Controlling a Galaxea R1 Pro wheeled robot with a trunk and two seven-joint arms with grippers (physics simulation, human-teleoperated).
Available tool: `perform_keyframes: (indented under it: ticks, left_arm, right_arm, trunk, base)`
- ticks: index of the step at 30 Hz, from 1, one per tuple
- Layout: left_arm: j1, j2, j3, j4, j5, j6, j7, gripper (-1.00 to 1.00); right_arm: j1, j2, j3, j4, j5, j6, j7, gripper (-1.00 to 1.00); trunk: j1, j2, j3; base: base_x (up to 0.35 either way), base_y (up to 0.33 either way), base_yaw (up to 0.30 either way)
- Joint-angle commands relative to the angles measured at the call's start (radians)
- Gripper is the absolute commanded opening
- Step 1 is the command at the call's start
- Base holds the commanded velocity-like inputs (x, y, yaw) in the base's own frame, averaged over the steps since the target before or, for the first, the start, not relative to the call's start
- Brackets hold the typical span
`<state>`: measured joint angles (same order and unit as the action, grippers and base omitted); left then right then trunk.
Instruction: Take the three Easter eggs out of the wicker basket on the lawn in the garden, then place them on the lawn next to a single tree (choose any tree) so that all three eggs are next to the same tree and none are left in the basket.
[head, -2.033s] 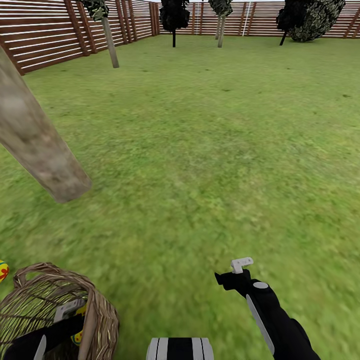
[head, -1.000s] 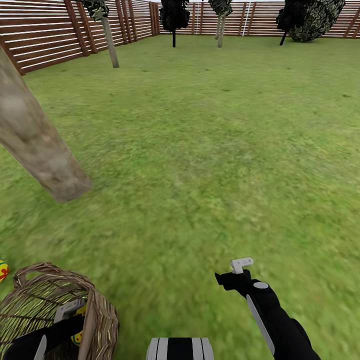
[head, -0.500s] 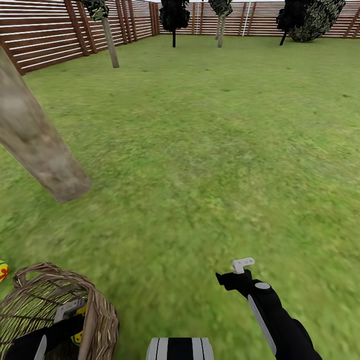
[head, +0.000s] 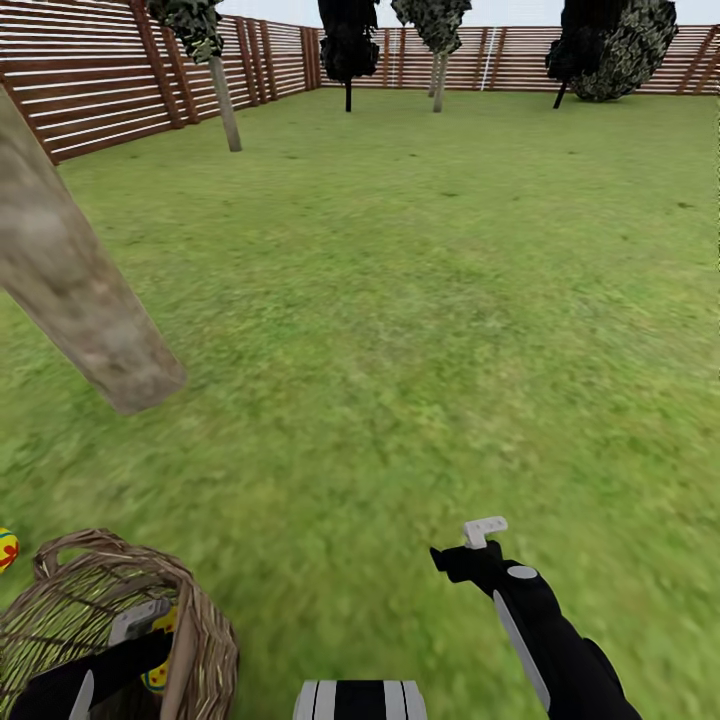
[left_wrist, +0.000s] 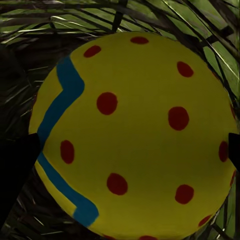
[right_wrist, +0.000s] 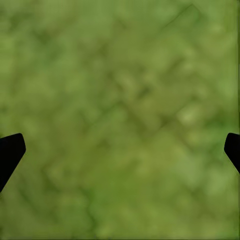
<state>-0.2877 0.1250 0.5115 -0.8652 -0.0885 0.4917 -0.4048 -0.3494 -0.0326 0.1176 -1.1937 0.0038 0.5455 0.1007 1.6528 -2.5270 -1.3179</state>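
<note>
Yellow Easter egg (left_wrist: 132, 135), red-dotted with blue zigzag, inside open-weave wicker basket (head: 200, 640).
Left fingers (left_wrist: 15, 170) flank the egg, grip unclear; right fingers (right_wrist: 10, 152) spread over mottled lawn (head: 420, 300).

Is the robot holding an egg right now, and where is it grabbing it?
It cannot be told. The left gripper is in the basket with fingertips at the sides of a dotted egg. The right gripper is open over grass.

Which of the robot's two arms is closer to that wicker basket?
The left. Its left gripper reaches inside the wicker basket, fingers either side of a dotted Easter egg. The right gripper hangs open over bare lawn, off to the basket's right.
</note>
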Motion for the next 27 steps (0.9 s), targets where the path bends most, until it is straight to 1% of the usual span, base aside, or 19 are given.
perform_keyframes:
  ticks: [1,8,25,27]
  left_arm:
    - [-0.001,-0.001,0.004,-0.001,-0.007,0.005,-0.011,-1.00]
    - [-0.001,-0.001,0.002,0.001,-0.008,0.005,-0.009,-1.00]
    - [-0.001,-0.001,0.001,0.005,-0.008,0.007,-0.010,-1.00]
    - [-0.001,-0.001,0.001,0.005,-0.008,0.006,-0.011,-1.00]
  right_arm:
    - [0.000,0.000,0.002,-0.001,0.001,0.005,0.002,1.00]
    - [0.000,0.002,0.003,0.019,0.002,0.005,0.001,1.00]
    - [0.000,0.003,0.004,0.020,0.001,0.005,0.002,1.00]
    - [0.000,0.003,0.004,0.020,0.001,0.005,0.002,1.00]
  trunk:
    - [-0.001,0.000,0.003]
    - [-0.004,0.002,0.030]
    - [-0.011,0.006,0.096]
    - [-0.011,0.006,0.096]
  base:
    - [0.000,0.000,0.000]
    - [0.000,0.000,0.000]
    - [0.000,0.000,0.000]
    - [0.000,0.000,0.000]
